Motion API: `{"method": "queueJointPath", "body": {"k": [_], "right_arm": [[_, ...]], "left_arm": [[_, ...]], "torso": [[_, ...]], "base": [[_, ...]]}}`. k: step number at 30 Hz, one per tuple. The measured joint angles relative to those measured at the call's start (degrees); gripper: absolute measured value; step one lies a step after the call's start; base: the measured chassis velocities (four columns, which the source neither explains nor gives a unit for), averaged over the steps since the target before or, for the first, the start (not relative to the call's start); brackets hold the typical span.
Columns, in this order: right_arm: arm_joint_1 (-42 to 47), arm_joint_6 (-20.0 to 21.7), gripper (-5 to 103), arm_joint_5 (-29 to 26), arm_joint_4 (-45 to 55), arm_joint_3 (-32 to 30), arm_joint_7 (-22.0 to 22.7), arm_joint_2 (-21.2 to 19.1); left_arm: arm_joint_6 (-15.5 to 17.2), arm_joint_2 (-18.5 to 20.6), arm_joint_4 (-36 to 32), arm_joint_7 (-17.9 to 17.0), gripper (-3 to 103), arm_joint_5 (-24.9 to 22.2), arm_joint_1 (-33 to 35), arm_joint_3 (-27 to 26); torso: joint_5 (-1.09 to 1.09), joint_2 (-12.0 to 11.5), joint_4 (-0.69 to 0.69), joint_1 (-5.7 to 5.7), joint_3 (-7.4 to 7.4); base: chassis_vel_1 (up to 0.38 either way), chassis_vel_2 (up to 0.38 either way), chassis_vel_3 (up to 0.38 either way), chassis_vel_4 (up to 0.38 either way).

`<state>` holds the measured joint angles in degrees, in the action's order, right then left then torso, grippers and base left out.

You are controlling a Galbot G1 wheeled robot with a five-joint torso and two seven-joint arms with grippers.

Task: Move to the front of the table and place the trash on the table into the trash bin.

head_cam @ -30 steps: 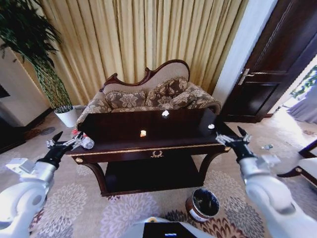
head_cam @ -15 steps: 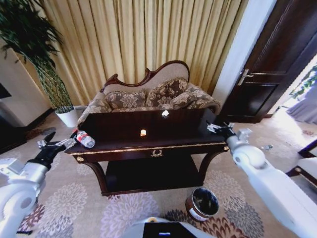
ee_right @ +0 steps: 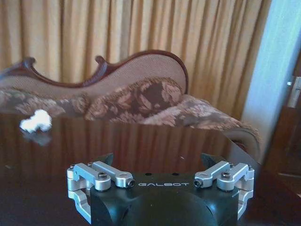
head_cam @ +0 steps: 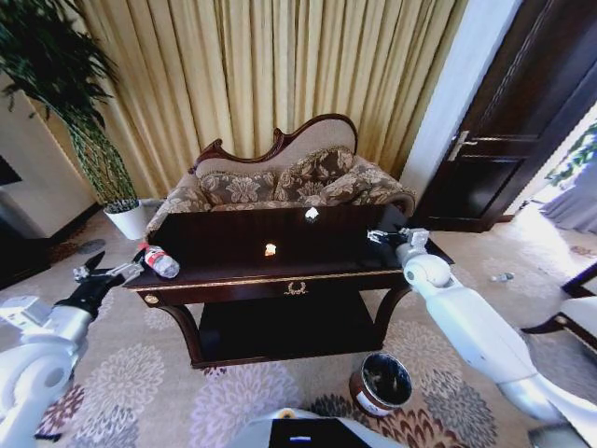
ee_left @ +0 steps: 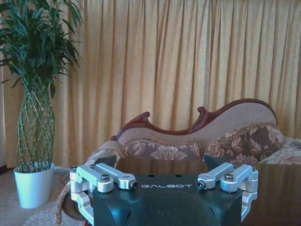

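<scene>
The dark table (head_cam: pixel 224 245) stands in front of me. A clear bottle (head_cam: pixel 159 261) with a red cap lies on its left end. A yellowish scrap (head_cam: pixel 270 250) sits mid-table and a white scrap (head_cam: pixel 312 214) (ee_right: pixel 36 121) lies at the far edge. My left gripper (head_cam: pixel 101 274) (ee_left: pixel 160 161) hangs open just off the table's left end, a short gap from the bottle. Over the table's right end my right gripper (head_cam: pixel 380 235) (ee_right: pixel 157 160) is open, low above the glossy top (ee_right: pixel 141 141), holding nothing. The trash bin (head_cam: pixel 382 384) stands on the carpet at the front right.
A carved patterned sofa (head_cam: pixel 280 182) stands right behind the table, with curtains beyond. A white plant pot (head_cam: pixel 126 220) (ee_left: pixel 33 186) is at the far left. A dark door (head_cam: pixel 522 121) is at the right, and a chair leg (head_cam: pixel 560 322) near the right edge.
My right arm has swung inward from beside the table's right corner to above its right end. My left gripper has drawn back a little to the left, away from the bottle.
</scene>
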<state>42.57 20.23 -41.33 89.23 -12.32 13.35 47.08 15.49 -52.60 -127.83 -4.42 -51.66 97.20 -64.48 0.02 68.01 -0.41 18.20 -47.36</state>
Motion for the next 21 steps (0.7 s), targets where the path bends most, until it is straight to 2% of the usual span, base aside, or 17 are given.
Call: {"method": "queueJointPath", "body": {"k": [21], "right_arm": [[0.7,1.5,100,0.1,-4.4,-2.3,3.1,-0.4]], "left_arm": [[-1.0,-0.3,1.1,0.5,100,0.9,-0.8,1.9]], "torso": [[0.00,0.0,0.01,-0.01,0.00]], "base": [[0.000,0.000,0.000,0.000]]}}
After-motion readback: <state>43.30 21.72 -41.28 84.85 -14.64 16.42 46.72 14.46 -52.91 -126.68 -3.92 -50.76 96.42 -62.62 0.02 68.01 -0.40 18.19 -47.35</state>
